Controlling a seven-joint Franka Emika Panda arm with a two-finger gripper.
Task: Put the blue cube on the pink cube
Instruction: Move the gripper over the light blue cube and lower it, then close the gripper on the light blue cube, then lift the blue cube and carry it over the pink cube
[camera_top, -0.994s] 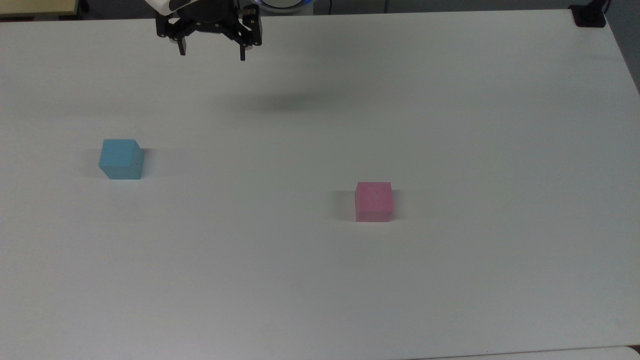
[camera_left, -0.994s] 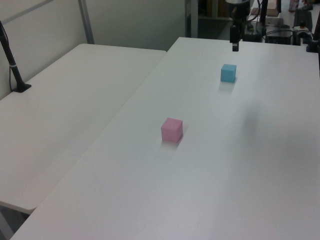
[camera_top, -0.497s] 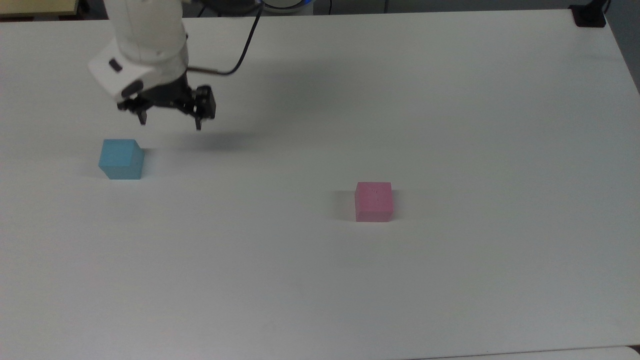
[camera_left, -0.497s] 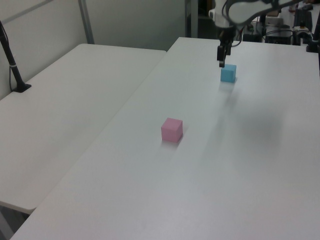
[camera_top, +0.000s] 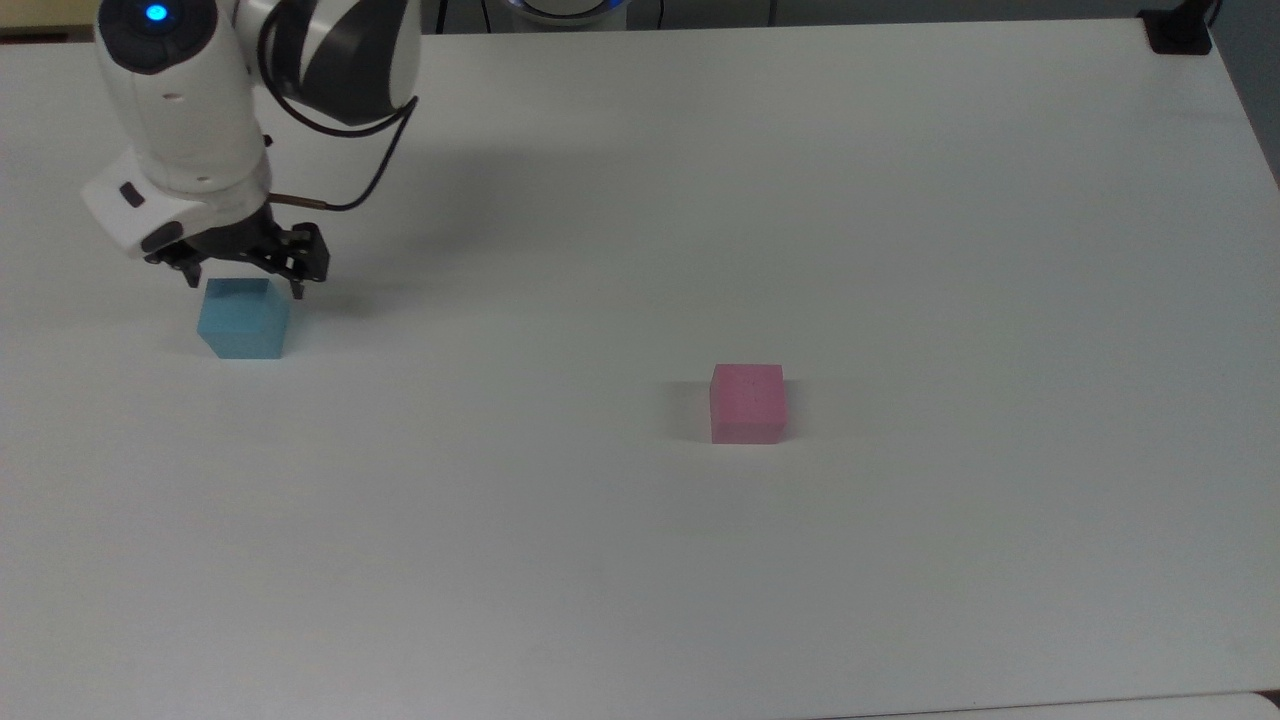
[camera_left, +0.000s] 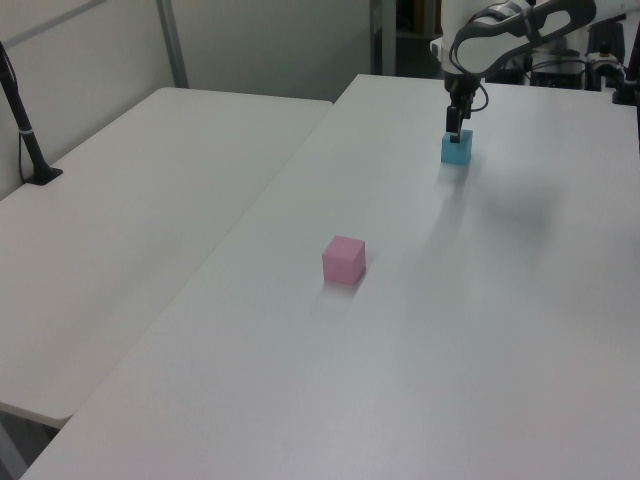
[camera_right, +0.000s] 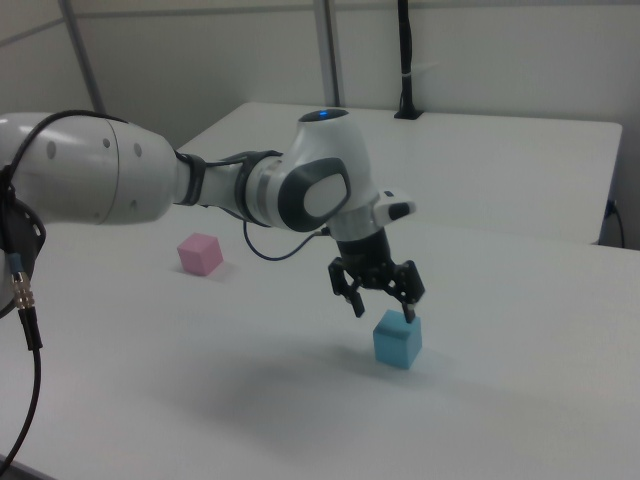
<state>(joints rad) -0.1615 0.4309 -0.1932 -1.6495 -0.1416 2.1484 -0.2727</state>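
Item 1, blue cube (camera_top: 243, 319): stood flat on the white worktop (camera_top: 700, 560), toward the top view's left. In the left view the blue cube (camera_left: 457, 148) sat far up the worktop (camera_left: 480, 340); in the right view the blue cube (camera_right: 397, 339) lay in the near foreground.

Item 2, pink cube (camera_top: 747, 403): stood flat on the worktop, well apart from the blue cube, toward the top view's right and slightly lower. The pink cube (camera_left: 344, 260) sat mid-worktop in the left view; the pink cube (camera_right: 199, 254) lay behind the arm in the right view.

Item 3, gripper (camera_top: 244, 285): black, on a white arm (camera_top: 180, 110), hovering just over the blue cube's top. Fingers (camera_right: 357, 305) were spread wide, released, grasping nothing, one to each side of the cube's upper edges. In the right view the gripper (camera_right: 381, 309) pointed downward, tips just over the cube's top. In the left view the gripper (camera_left: 455, 135) overlapped the cube's top.

Item 4, second white table (camera_left: 130, 200): adjoined the worktop on the left view's left.
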